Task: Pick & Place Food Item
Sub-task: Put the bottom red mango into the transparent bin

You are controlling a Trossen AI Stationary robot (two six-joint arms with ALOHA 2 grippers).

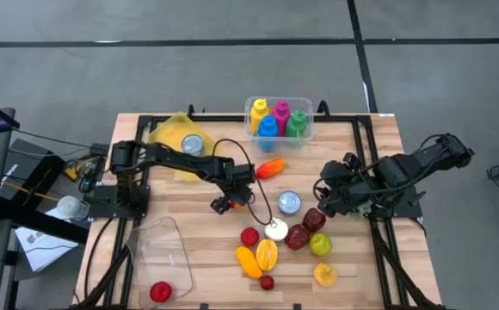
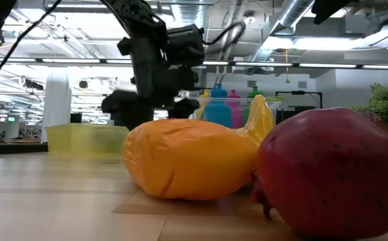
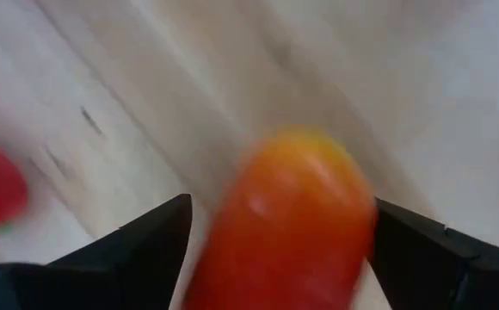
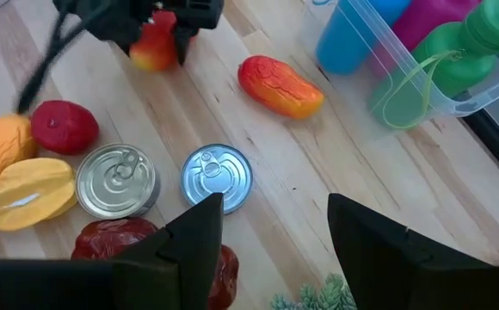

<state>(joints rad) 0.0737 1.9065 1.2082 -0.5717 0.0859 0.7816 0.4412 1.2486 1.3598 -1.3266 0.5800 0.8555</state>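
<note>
Fruit (image 3: 284, 224), orange-red, smooth, rounded: mid-table, between wide-spread jaws of left gripper (image 1: 225, 203), gap on one side, no firm hold. Probably light, stiff, slippery; best pinched across the middle. Right gripper (image 4: 271, 232) parked at table's right, open, empty.

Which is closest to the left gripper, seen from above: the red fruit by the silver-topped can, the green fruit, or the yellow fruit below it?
From the left gripper, high view:
1. Red fruit, close by, beside the silver-topped can.
2. Green fruit, farther toward the right arm's side.
3. Yellow fruit, beyond the green one, nearest the table edge.
</note>
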